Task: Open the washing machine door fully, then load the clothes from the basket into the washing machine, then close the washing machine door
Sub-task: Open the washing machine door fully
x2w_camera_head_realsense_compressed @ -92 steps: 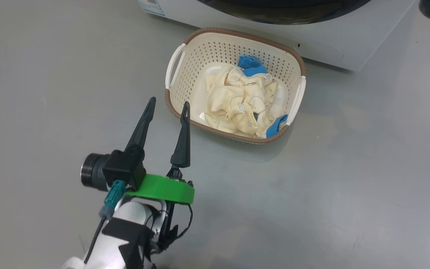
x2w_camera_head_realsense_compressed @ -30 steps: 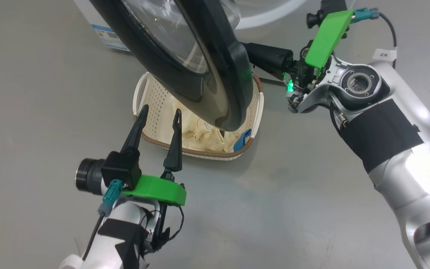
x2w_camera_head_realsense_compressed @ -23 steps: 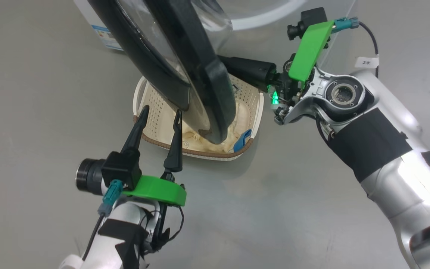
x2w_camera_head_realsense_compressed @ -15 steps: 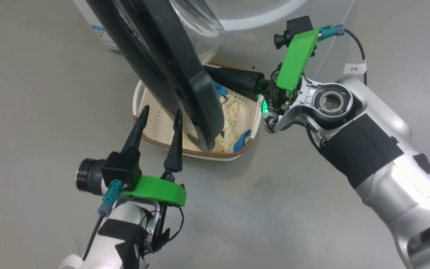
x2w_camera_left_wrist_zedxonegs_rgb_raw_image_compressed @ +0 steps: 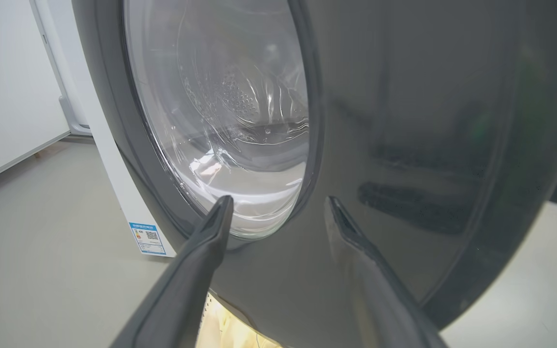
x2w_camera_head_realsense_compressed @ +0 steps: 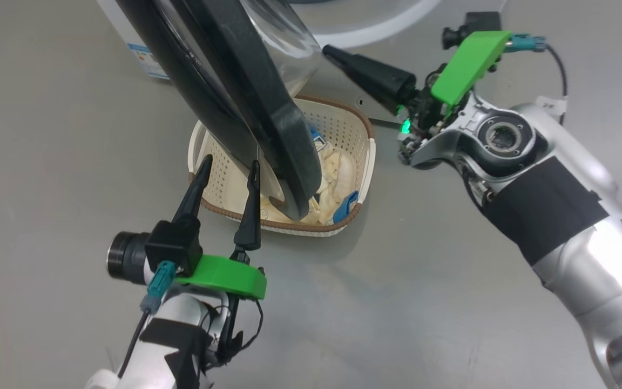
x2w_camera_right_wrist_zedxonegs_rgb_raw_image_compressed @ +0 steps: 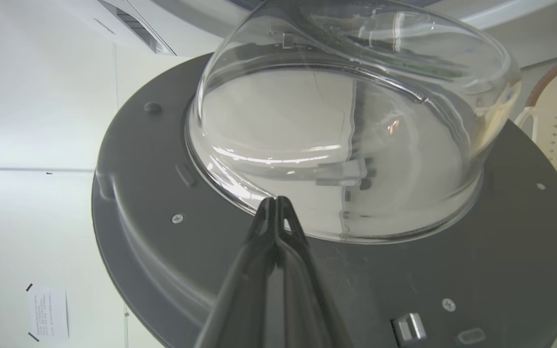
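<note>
Black gloss fills most of what I see: the washing machine door (x2w_camera_head_realsense_compressed: pixel 246 102) stands swung out from the washing machine (x2w_camera_left_wrist_zedxonegs_rgb_raw_image_compressed: pixel 107 169), and from the head view its rim hangs over the basket (x2w_camera_head_realsense_compressed: pixel 346 111), hiding the middle of it. I judge the door only partly open, not fully, so the first step is unfinished.

My right gripper (x2w_camera_head_realsense_compressed: pixel 326 49) has its two fingers pressed together with nothing between them. It points at the door's inner side, just beside the bulging glass bowl (x2w_camera_right_wrist_zedxonegs_rgb_raw_image_compressed: pixel 346 145); I cannot tell whether the tip touches it. My left gripper (x2w_camera_head_realsense_compressed: pixel 227 167) has its fingers spread apart and holds nothing. It hovers near the basket's near rim, facing the door's glossy outer face.

Cream-yellow and blue clothes (x2w_camera_head_realsense_compressed: pixel 332 167) lie in the basket on the floor, just in front of the machine. None of them shows in either gripper. So what is left, as I read it: push the door the rest of the way, move every garment into the drum, then shut the door.
</note>
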### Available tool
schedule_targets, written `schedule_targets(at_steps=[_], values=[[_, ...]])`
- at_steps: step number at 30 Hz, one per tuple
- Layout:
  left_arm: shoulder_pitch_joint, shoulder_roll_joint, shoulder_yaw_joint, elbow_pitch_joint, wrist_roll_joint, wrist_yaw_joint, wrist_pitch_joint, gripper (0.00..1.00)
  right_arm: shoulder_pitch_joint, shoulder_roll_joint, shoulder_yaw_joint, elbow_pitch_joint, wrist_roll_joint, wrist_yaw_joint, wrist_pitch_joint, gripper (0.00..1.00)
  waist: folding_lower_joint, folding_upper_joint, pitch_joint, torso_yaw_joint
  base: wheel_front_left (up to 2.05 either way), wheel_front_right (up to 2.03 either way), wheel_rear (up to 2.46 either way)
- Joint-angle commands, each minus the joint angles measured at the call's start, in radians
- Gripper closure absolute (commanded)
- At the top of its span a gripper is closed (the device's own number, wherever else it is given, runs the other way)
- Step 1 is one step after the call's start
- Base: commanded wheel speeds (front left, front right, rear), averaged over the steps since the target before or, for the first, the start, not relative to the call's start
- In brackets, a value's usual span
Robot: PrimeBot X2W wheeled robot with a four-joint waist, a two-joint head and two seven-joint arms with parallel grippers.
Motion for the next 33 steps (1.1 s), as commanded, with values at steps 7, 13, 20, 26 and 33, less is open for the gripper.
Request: schedule_targets(at_steps=[7,13,20,26,33], values=[[0.012,0.014,0.054,-0.014,0.019,0.0,-0.007,0.0,0.063,-0.092,-0.082,-0.122,-0.074,0.004,-0.229,0.38,0.0,0.0,-0.02,-0.018,0.0,0.0,0.0],[0.027,0.014,0.076,-0.007,0.033,-0.002,-0.007,0.0,0.138,-0.188,-0.108,-0.184,-0.232,0.004,-0.445,0.0,0.0,0.0,-0.039,-0.04,0.0,0.0,0.0],[0.048,0.014,0.104,0.003,0.045,-0.007,-0.007,0.0,0.227,-0.267,-0.108,-0.152,-0.506,0.004,-0.636,0.0,0.0,0.0,-0.07,-0.069,0.0,0.0,0.0],[0.068,0.016,0.132,0.007,0.055,-0.008,-0.007,0.0,0.328,-0.229,-0.336,-0.109,-0.941,0.004,-0.651,0.0,0.0,0.0,-0.09,-0.097,0.0,0.0,0.0],[0.091,0.022,0.154,0.022,0.062,-0.016,-0.007,0.0,0.533,-0.076,-0.608,-0.219,-1.412,0.004,-0.651,0.0,0.0,0.0,-0.123,-0.121,0.0,0.0,0.0]])
